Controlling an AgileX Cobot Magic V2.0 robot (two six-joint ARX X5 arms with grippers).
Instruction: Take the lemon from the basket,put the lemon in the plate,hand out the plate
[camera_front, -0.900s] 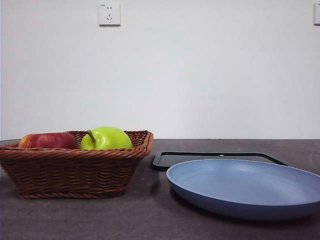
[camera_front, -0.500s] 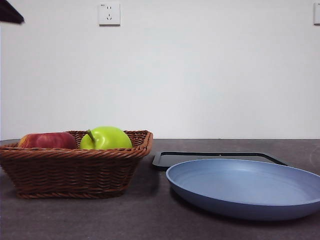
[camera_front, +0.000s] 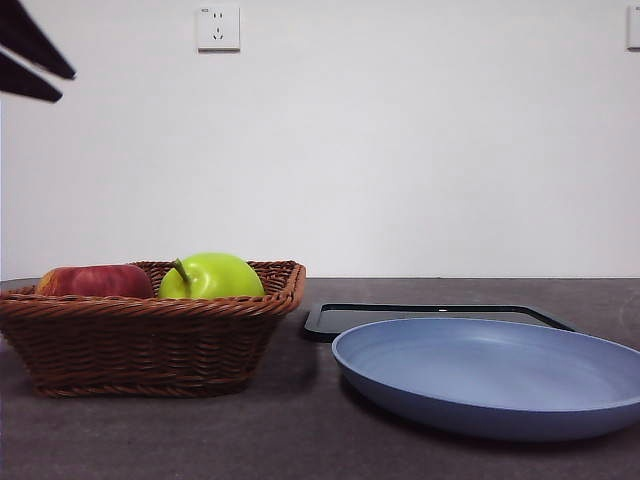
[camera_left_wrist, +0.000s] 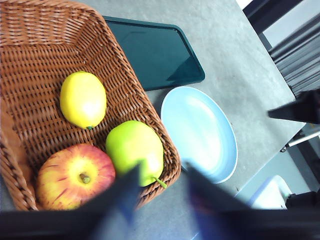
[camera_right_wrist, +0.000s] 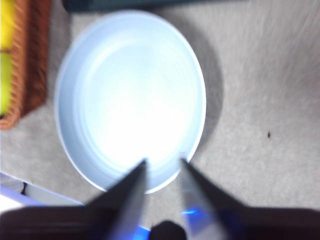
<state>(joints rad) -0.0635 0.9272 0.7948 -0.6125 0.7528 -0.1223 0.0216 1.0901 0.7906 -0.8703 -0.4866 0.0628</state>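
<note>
Front view: the basket (camera_front: 150, 335) stands on the table (camera_front: 300, 440) at the left, with a red apple (camera_front: 95, 281) and a green apple (camera_front: 212, 276) showing above its rim. The plate (camera_front: 490, 375) lies at the right, bare, in front of a black tray (camera_front: 430, 315). Two black jaw tips are at the top left corner, high above the basket.

Left wrist view: the lemon (camera_left_wrist: 83, 99) lies on its side in the basket, its greenish tip toward the two apples. The left gripper (camera_left_wrist: 159, 192) hangs above the basket's rim, jaws apart and holding nothing.

Right wrist view: the right gripper (camera_right_wrist: 162, 172) hangs over the plate's edge, jaws apart, empty.
</note>
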